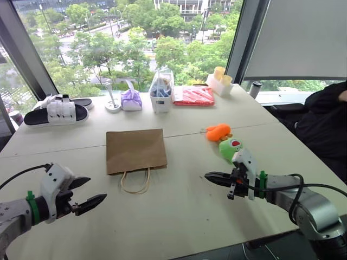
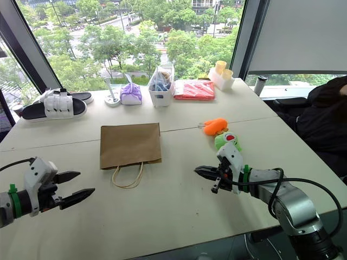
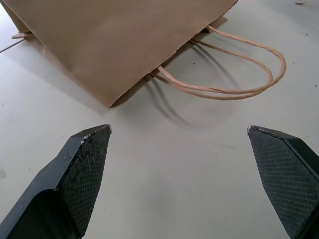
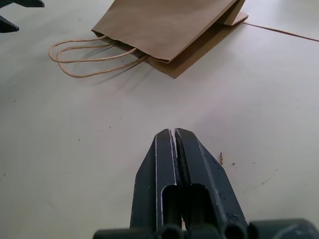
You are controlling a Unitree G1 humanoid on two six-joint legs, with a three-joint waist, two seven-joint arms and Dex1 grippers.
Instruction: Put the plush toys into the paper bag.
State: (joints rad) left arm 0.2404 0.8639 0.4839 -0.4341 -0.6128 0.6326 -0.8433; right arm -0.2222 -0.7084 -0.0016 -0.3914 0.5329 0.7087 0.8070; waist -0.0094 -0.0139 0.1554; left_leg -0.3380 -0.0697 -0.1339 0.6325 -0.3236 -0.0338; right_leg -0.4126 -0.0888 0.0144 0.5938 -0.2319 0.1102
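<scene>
The brown paper bag lies flat on the table, its loop handles towards me. An orange plush toy and, just in front of it, a lime green one with a white face patch lie to the right of the bag. My left gripper hovers open near the table's front left, short of the handles, with nothing between its fingers. My right gripper is shut and empty, just in front of the green toy and pointing left towards the bag.
Along the far edge lie black-and-white sandals, a white stand, a purple pouch, a clear bag of blue items, a red packet and yellow cups. A person in dark clothes sits at the right.
</scene>
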